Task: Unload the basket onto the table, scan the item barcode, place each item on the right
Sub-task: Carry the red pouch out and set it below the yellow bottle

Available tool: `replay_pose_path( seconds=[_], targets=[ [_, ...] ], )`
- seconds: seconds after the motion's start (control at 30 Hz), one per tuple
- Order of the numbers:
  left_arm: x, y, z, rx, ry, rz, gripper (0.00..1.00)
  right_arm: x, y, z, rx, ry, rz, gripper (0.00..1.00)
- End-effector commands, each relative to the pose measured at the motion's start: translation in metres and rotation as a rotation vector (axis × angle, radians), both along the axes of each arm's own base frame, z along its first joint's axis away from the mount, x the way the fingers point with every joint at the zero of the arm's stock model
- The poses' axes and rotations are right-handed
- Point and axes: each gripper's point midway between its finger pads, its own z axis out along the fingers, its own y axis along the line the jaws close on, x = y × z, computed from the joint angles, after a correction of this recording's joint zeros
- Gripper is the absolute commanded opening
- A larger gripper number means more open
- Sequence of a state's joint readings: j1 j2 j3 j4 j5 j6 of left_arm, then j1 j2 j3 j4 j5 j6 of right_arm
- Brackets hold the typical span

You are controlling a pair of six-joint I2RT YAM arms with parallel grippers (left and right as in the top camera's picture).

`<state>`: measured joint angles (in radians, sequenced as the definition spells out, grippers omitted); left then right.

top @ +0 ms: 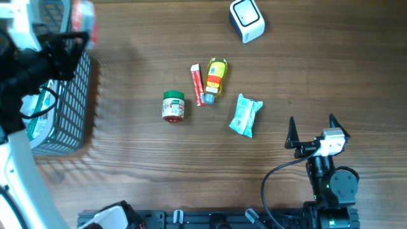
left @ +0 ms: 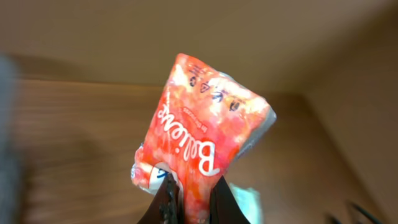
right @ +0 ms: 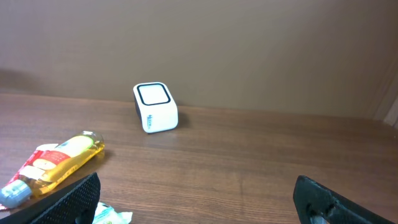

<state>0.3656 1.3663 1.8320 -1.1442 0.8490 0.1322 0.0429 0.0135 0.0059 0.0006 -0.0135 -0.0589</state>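
Operator: Report the left tool [left: 189, 198].

Technician: Its jaws are closed on the lower end of a red packet [left: 205, 137], which stands above them, tilted. The white lettering on the packet faces the wrist camera. From overhead, the packet is raised near the far-left corner of the tabletop [top: 159, 172], beside the far end of the basket [top: 73, 95] at the left edge.

Operator: And the right tool [top: 311, 124]?

Technician: It is spread fully and holds nothing, near the near-right corner.

Operator: What lies beyond them?

Technician: The white scanner [top: 247, 19] sits at the far edge, right of centre. At the centre of the tabletop lie a green-lidded jar [top: 173, 106], a red tube [top: 197, 84] touching a yellow bottle [top: 216, 76], and a teal pouch [top: 245, 115].
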Motion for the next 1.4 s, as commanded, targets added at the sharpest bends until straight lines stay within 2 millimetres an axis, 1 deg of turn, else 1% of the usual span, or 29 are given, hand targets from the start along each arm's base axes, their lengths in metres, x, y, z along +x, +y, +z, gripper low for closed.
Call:
replay_pose_path(
  seconds=[0.0,0.07,0.1,0.2,0.27,0.4,0.5,0.67,0.73,0.9,0.97,1.03,1.07,1.13,1.17,1.2,1.27,1.3,1.37],
  targets=[
    [-0.010,-0.039,0.004,-0.149,-0.084,-0.346,0.04,0.000,-0.004,0.002,-0.017,-0.010,-0.022,1.00],
    [-0.009,-0.042,-0.006,-0.194,-0.059,-0.395,0.04,0.000,-0.004,0.002,-0.017,-0.010,-0.022,1.00],
    [-0.008,-0.043,-0.015,-0.229,-0.039,-0.429,0.04,0.000,-0.004,0.002,-0.017,-0.010,-0.022,1.00],
    [-0.004,-0.045,-0.033,-0.292,0.006,-0.475,0.04,0.000,-0.004,0.002,-0.017,-0.010,-0.022,1.00],
    [0.001,-0.047,-0.051,-0.324,0.059,-0.490,0.04,0.000,-0.004,0.002,-0.017,-0.010,-0.022,1.00],
    [0.006,-0.062,-0.090,-0.375,0.149,-0.541,0.04,0.000,-0.004,0.002,-0.017,-0.010,-0.022,1.00],
    [0.003,-0.076,-0.109,-0.411,0.173,-0.591,0.04,0.000,-0.004,0.002,-0.017,-0.010,-0.022,1.00],
    [0.001,-0.085,-0.120,-0.438,0.178,-0.617,0.04,0.000,-0.004,0.002,-0.017,-0.010,-0.022,1.00],
    [0.000,-0.086,-0.124,-0.413,0.194,-0.620,0.04,0.000,-0.004,0.002,-0.017,-0.010,-0.022,1.00],
    [-0.003,-0.080,-0.148,-0.295,0.271,-0.604,0.04,0.000,-0.004,0.002,-0.017,-0.010,-0.022,1.00],
    [0.000,-0.076,-0.156,-0.268,0.323,-0.569,0.04,0.000,-0.004,0.002,-0.017,-0.010,-0.022,1.00],
    [0.015,-0.067,-0.166,-0.253,0.401,-0.470,0.04,0.000,-0.004,0.002,-0.017,-0.010,-0.022,1.00],
    [0.023,-0.061,-0.173,-0.242,0.452,-0.399,0.04,0.000,-0.004,0.002,-0.017,-0.010,-0.022,1.00],
    [0.045,-0.039,-0.193,-0.184,0.577,-0.164,0.04,0.000,-0.004,0.002,-0.017,-0.010,-0.022,1.00],
    [0.053,-0.030,-0.200,-0.144,0.612,-0.058,0.04,0.000,-0.004,0.002,-0.018,-0.010,-0.022,1.00],
    [0.057,-0.026,-0.203,-0.113,0.623,0.002,0.04,0.000,-0.004,0.002,-0.018,-0.010,-0.022,1.00],
    [0.063,-0.022,-0.208,-0.056,0.637,0.100,0.04,0.000,-0.004,0.002,-0.017,-0.010,-0.022,1.00],
    [0.067,-0.023,-0.210,-0.007,0.638,0.155,0.04,0.000,-0.004,0.002,-0.017,-0.010,-0.022,1.00],
    [0.070,-0.030,-0.214,0.066,0.632,0.191,0.04,0.000,-0.004,0.002,-0.017,-0.010,-0.022,1.00]
  ],
)
